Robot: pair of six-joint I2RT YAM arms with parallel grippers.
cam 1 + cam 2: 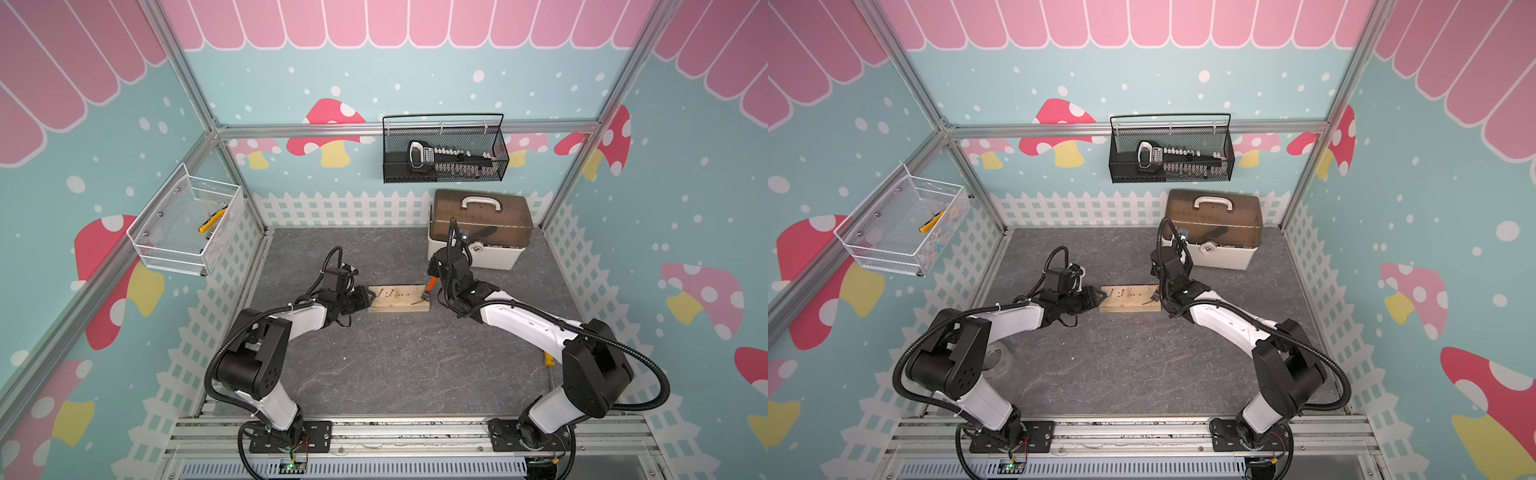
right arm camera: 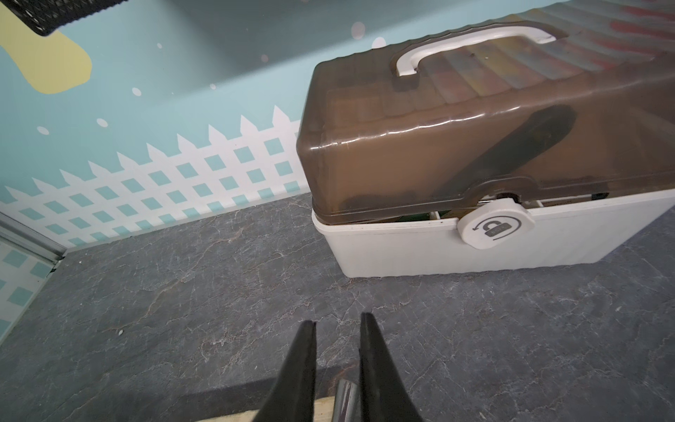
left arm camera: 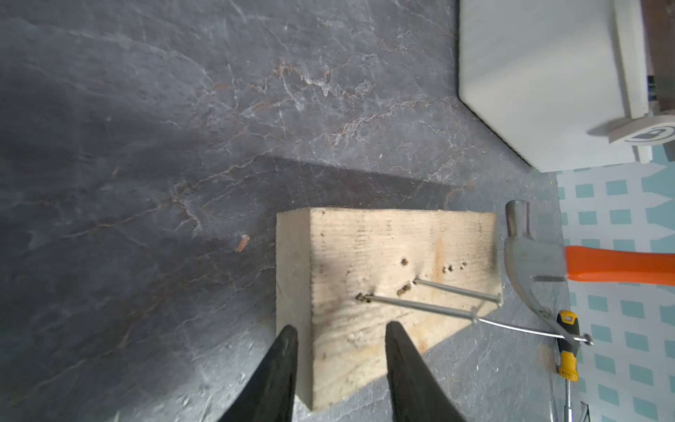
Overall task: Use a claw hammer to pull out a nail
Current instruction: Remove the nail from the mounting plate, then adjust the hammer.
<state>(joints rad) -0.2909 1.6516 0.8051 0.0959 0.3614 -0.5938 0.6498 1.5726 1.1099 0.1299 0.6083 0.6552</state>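
Note:
A pale wooden block (image 1: 399, 300) (image 3: 383, 248) lies mid-table with several nails standing in its top. The claw hammer (image 3: 526, 255), with a steel head and an orange neck (image 1: 432, 283), is at the block's right end. Its claw is hooked on a long bent nail (image 3: 529, 330) just under that nail's head. My right gripper (image 2: 338, 321) is shut on the hammer's dark handle. My left gripper (image 3: 339, 327) (image 1: 368, 297) is at the block's left end with its jaws apart. One finger is at the end face and the other is over the top face.
A white toolbox with a brown lid (image 1: 478, 232) (image 2: 475, 146) stands behind the right arm. A yellow-handled screwdriver (image 3: 568, 350) lies near the right wall. A black mesh basket (image 1: 444, 153) hangs on the back wall and a white wire basket (image 1: 187, 224) on the left wall.

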